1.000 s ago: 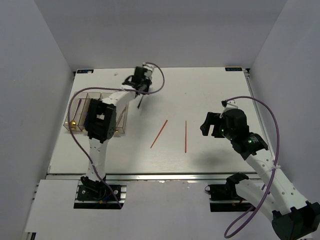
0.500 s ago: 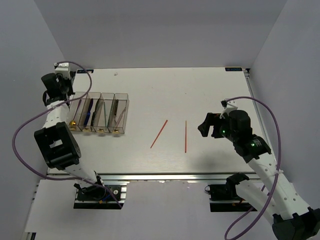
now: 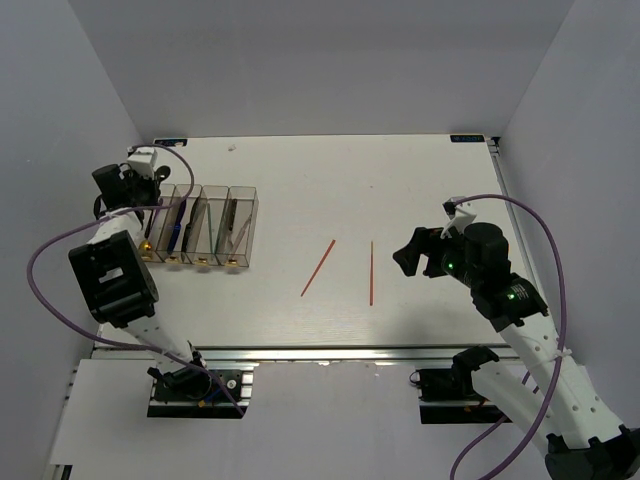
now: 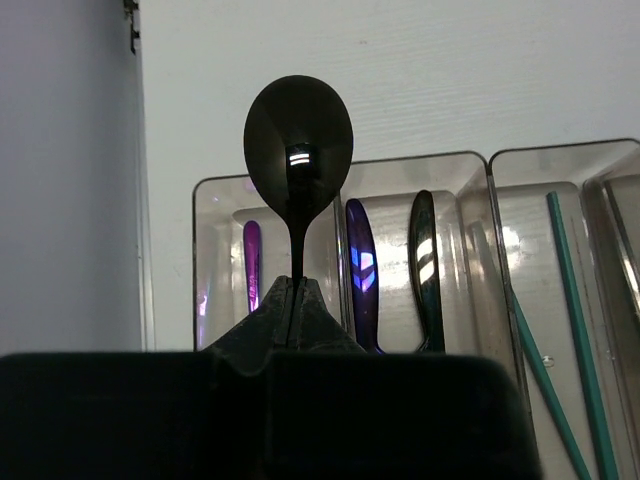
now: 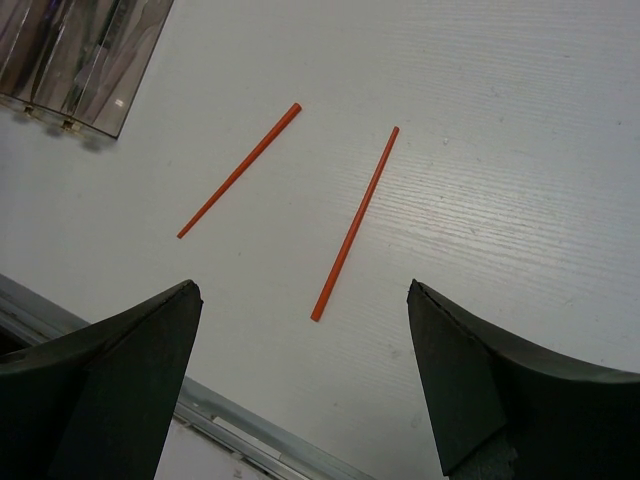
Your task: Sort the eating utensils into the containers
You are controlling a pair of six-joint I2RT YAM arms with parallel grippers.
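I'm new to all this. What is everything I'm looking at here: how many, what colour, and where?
table: one, white, under everything
containers: four joined bins, clear smoky brown, table's left side
black spoon: one, black, gripped near the leftmost bin
purple-handled spoon: one, leftmost bin
blue knife: one, second bin
black knife: one, second bin
teal chopsticks: two, third bin
silvery utensil: at least one, fourth bin, too small to identify
orange-red chopsticks: two, loose mid-table, apart
purple cables: two, along the arms
left gripper: one, black, shut on the black spoon
right gripper: one, black, open, hovering right of the orange-red chopsticks
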